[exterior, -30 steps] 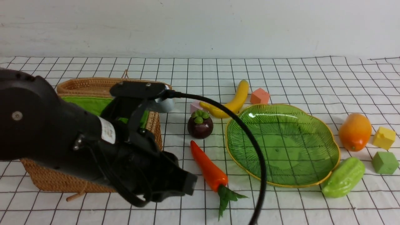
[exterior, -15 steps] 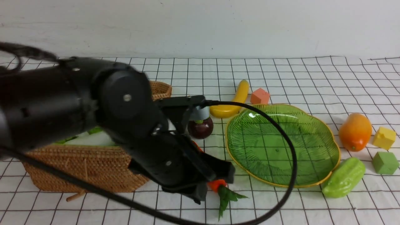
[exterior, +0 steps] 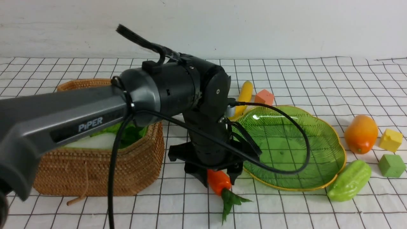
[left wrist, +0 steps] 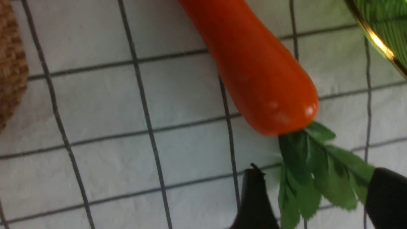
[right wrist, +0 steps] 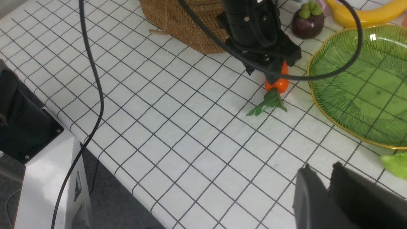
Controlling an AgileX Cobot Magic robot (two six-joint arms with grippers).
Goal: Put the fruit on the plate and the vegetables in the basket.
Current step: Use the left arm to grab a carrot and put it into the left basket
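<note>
The orange carrot [exterior: 219,183] lies on the checked cloth between the wicker basket [exterior: 95,168] and the green plate [exterior: 286,146]. My left gripper [exterior: 217,178] points down over the carrot's thick end, open. In the left wrist view its fingers [left wrist: 254,197] stand either side of the carrot's leaves [left wrist: 311,168], with the carrot [left wrist: 254,66] just beyond. The white radish [exterior: 98,141] lies in the basket. The banana [exterior: 244,95], mango [exterior: 361,133] and gourd [exterior: 349,179] lie around the plate. The mangosteen [right wrist: 307,20] shows only in the right wrist view. My right gripper [right wrist: 321,173] is slightly open and empty, near the gourd [right wrist: 396,163].
A pink-orange cube [exterior: 264,97] sits behind the plate, and a yellow cube [exterior: 390,140] and a green cube [exterior: 391,165] sit at the far right. The left arm's cable [exterior: 292,136] loops over the plate. The table's near edge [right wrist: 95,152] shows in the right wrist view.
My left arm has swung right from over the basket and come down over the carrot's leafy end. The radish now shows in the basket.
</note>
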